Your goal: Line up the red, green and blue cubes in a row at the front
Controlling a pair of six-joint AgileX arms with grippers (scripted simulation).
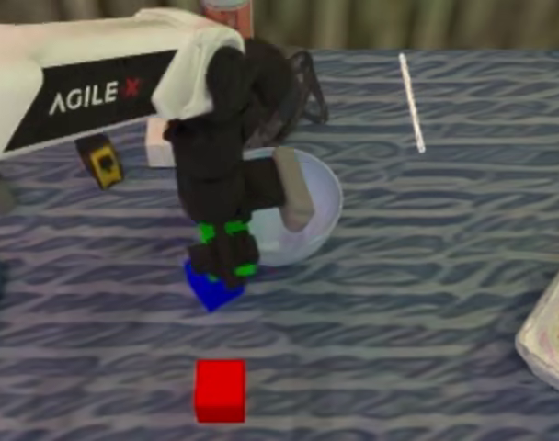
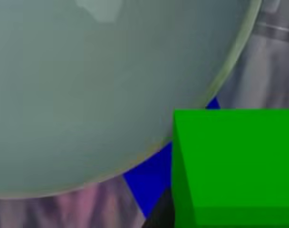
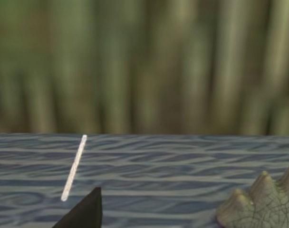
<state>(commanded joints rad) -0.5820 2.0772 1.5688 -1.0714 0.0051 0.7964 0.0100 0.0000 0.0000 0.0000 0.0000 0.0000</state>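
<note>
Here you see the left gripper (image 1: 226, 250) down beside the pale bowl (image 1: 318, 188), shut on the green cube (image 2: 235, 166), a plain bright block showing only as green slivers between the black fingers in the top view. The deep blue cube (image 1: 211, 289) sits directly beneath it, touching the bowl's near edge, while the bright red cube (image 1: 220, 390) lies apart toward the front. Your left arm reads "AGILE X" in white, the X in red, on black; the right gripper is out of the top view.
</note>
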